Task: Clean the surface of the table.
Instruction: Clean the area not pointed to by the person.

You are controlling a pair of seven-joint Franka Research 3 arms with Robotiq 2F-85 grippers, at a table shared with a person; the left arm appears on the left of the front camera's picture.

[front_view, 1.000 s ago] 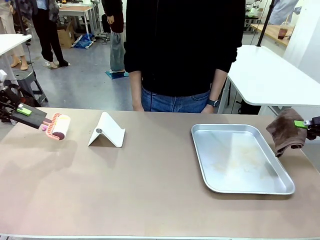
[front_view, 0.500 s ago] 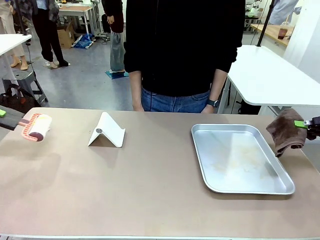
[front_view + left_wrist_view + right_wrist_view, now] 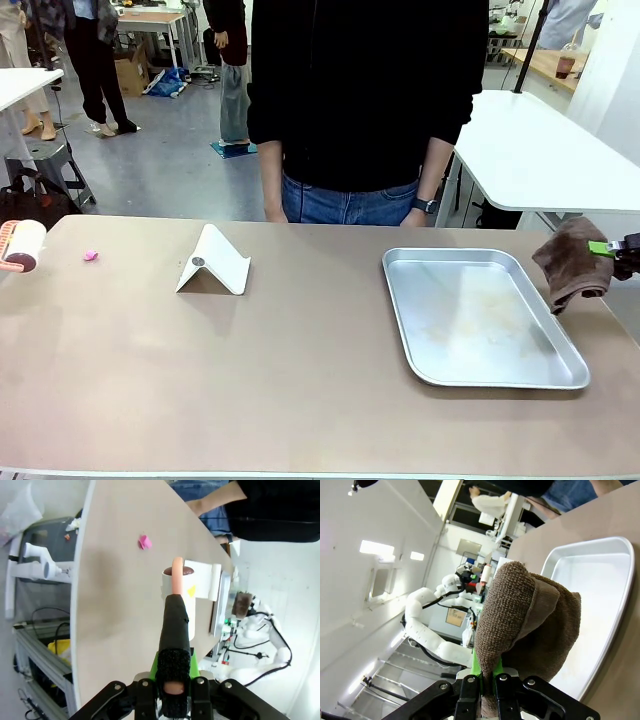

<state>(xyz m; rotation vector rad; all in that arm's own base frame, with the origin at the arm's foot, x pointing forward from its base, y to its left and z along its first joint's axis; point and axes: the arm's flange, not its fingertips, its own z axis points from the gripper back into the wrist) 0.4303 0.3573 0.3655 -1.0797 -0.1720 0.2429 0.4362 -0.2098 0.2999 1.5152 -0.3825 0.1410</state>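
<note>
From the front, the tan-brown table [image 3: 300, 380] lies across the whole width of the picture, and a person in a black top [image 3: 365, 90] stands at its far side. On it are a small pink scrap [image 3: 90, 256] near the far left corner, a white folded stand [image 3: 213, 262] to the right of the scrap, and a silver metal tray [image 3: 480, 318] on the right half. A lint roller [image 3: 22, 245] shows at the left border of the picture, beside that far left corner. At the right border the right gripper [image 3: 608, 248] holds a brown cloth [image 3: 572, 262], which hangs beside the tray's far right corner. In the left wrist view, the left gripper [image 3: 173, 690] has its fingers pressed together on the black handle of the lint roller, and the roller's head points over the table towards the white stand, with the pink scrap apart from it. In the right wrist view, the right gripper's fingers are clamped tight on a fold of the brown cloth, with the tray and the table behind it.
</note>
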